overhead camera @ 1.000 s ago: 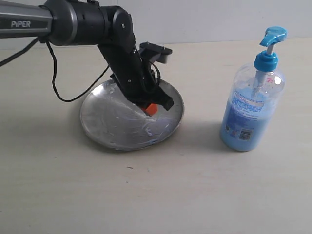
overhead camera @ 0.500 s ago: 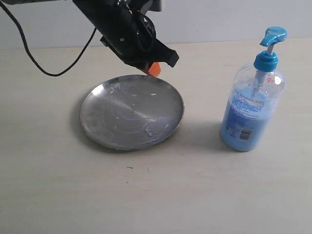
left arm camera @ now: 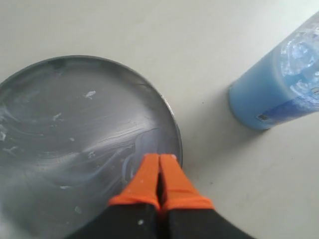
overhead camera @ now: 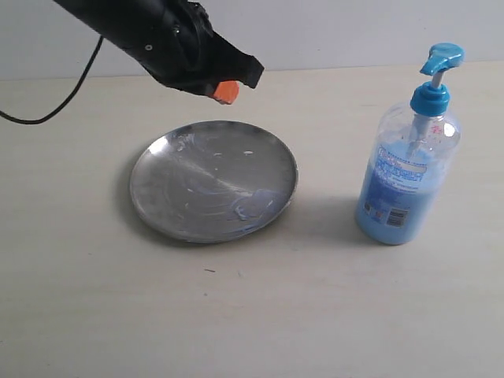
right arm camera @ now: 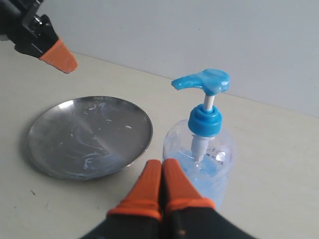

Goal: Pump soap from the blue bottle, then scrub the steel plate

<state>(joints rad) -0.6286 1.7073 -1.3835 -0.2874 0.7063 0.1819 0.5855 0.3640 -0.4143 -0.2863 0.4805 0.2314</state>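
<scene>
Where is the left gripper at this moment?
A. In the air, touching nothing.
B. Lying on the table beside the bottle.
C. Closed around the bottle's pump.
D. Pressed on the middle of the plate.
A: the left gripper hangs shut and empty above the plate, apart from the bottle.

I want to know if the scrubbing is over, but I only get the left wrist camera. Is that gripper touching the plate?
Observer: No. The exterior view shows the left gripper hanging in the air, lifted clear of the steel plate.
Operator: I only see the bottle's bottom. What's on top?
Observer: The blue bottle stands upright with a bright blue pump head, and nothing is pressing on it.
Operator: Where's the other gripper?
Observer: The right gripper is shut and holds nothing. It points at the bottle from a little way back.
</scene>
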